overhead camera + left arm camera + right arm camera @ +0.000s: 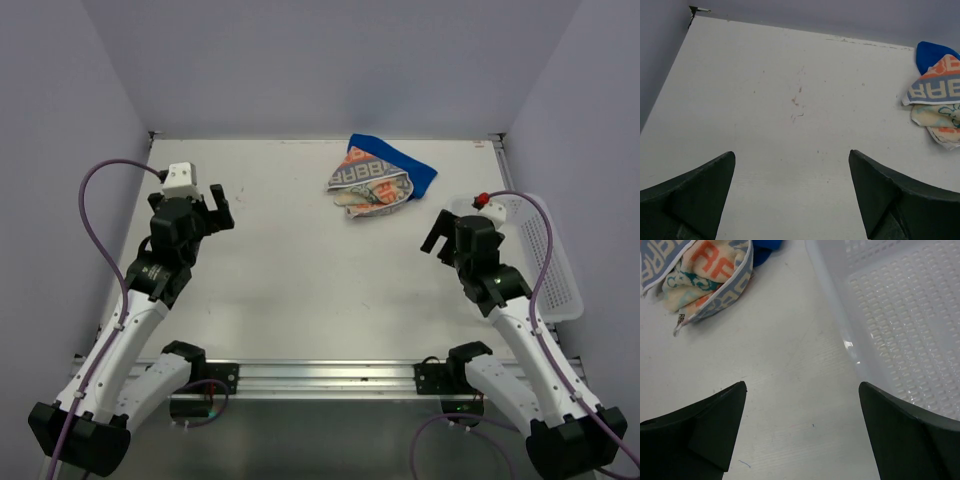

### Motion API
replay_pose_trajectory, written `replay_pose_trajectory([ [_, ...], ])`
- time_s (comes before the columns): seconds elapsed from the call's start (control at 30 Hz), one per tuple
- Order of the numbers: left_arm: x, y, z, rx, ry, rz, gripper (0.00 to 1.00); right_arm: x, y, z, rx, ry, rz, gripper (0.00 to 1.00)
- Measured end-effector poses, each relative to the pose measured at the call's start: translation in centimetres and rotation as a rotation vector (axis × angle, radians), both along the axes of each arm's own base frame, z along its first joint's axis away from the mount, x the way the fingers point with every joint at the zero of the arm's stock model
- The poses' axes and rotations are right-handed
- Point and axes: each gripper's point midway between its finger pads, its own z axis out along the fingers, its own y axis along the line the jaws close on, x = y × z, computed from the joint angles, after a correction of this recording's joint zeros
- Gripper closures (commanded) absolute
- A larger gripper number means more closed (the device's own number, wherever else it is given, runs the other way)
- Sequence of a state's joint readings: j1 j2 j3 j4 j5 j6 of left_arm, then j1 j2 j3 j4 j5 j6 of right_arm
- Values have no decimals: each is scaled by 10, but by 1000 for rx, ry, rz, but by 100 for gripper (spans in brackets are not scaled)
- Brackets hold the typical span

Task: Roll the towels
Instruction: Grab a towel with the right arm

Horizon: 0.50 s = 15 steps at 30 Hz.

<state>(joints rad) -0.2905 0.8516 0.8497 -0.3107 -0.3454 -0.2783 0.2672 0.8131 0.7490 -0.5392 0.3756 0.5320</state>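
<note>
top external view, operator: where do the towels lie, and which way do they run?

technician: both lie in one heap just right of the middle of the table (300, 280), near the back edge. the blue towel (418, 170) is underneath. its long axis runs diagonally from far-left to near-right, and one corner points right, toward the basket (560, 275). the patterned towel (368, 185) is crumpled on top and covers most of the blue one. its lettered band runs roughly left to right across the heap, and a folded cream part shows at the near edge.

operator: state of the tools?

technician: the left gripper (220, 208) hovers over the left side of the table, well apart from the heap. its jaws are spread wide and hold nothing. the right gripper (436, 233) hangs near the heap, on its near-right side. it is also fully spread with nothing between its fingers.

operator: what surrounds the work area?

technician: the white mesh basket stands at the right table edge, just beside the right gripper. the right wrist view shows a strip of bare table between the basket wall and the patterned towel, so the two are apart. a purple cable (95, 215) loops beside the left arm.
</note>
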Motion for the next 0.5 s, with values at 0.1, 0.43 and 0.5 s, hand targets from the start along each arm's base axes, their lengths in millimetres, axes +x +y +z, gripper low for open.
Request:
replay_pose_trajectory([
  [0.1,0,0,0,-1,-1,-3,0,0,0,-1,2,4,-2,1],
  [0.43,0,-7,1,-13,-2,-37,0,19,31,-6,60,19,137,1],
  [0.5,0,-8,1,-16,-2,-45,0,30,44,-9,66,59,185,1],
])
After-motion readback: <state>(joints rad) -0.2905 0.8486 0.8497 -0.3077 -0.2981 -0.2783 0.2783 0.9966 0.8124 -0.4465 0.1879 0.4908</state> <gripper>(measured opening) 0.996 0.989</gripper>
